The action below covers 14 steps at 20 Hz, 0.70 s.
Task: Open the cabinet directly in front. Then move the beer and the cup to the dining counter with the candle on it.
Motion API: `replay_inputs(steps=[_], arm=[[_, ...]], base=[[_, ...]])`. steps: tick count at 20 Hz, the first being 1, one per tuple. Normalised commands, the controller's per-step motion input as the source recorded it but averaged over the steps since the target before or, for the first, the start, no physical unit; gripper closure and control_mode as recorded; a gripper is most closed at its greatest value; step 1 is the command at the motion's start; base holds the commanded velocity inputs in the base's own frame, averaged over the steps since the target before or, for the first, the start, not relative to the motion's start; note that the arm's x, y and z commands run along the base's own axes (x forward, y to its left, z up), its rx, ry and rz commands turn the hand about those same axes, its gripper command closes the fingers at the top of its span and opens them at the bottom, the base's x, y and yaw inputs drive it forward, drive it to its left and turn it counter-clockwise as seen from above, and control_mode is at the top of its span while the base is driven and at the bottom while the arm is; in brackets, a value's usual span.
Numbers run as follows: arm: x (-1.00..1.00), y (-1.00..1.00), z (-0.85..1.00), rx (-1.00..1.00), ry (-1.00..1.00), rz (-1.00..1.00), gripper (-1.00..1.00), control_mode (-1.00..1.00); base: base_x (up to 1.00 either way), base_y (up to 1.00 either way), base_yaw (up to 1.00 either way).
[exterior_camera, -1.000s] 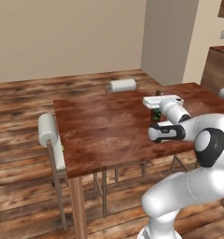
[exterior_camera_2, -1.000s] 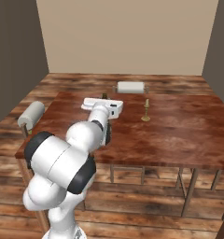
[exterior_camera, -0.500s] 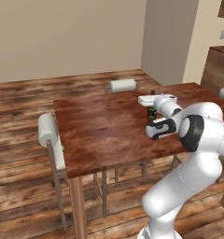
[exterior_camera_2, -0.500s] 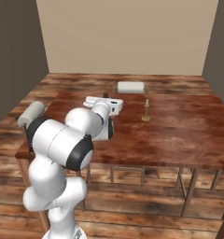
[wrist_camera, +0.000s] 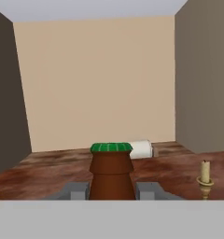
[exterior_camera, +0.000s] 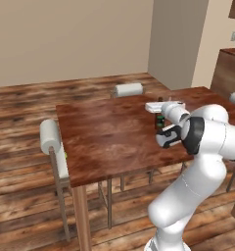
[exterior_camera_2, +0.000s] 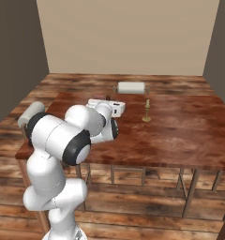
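end effector (wrist_camera: 112, 189): pinching the bottle (wrist_camera: 111, 173), frame bottom centre
candle (wrist_camera: 205, 177): lower right, on table (wrist_camera: 48, 179)

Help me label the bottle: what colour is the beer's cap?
Green, atop the brown beer neck; clearest in the hand view.

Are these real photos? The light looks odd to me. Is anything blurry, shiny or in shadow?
They are rendered, with flat, even light. Left base view: the dining counter has a soft pale sheen and casts hardly any shadow on the floor. Right base view: the candle is small but sharp. Hand view: the beer between the gripper fingers is crisp, with no glare, and the walls are plain flat colour.
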Motion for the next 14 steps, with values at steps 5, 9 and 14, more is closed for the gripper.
replay_inputs(steps=[5, 9, 14], arm=[[0.04, 0.0, -0.3, 0.0, -0.14, 0.0, 1.0, -1.0], [0.19, 0.0, -0.29, 0.0, -0.2, 0.0, 1.0, -1.0], [0.23, 0.0, -0.35, 0.0, -0.27, 0.0, 1.0, -1.0]], base=[[0.0, 0.0, 0.0], [0.0, 0.0, 0.0], [0.0, 0.0, 0.0]])
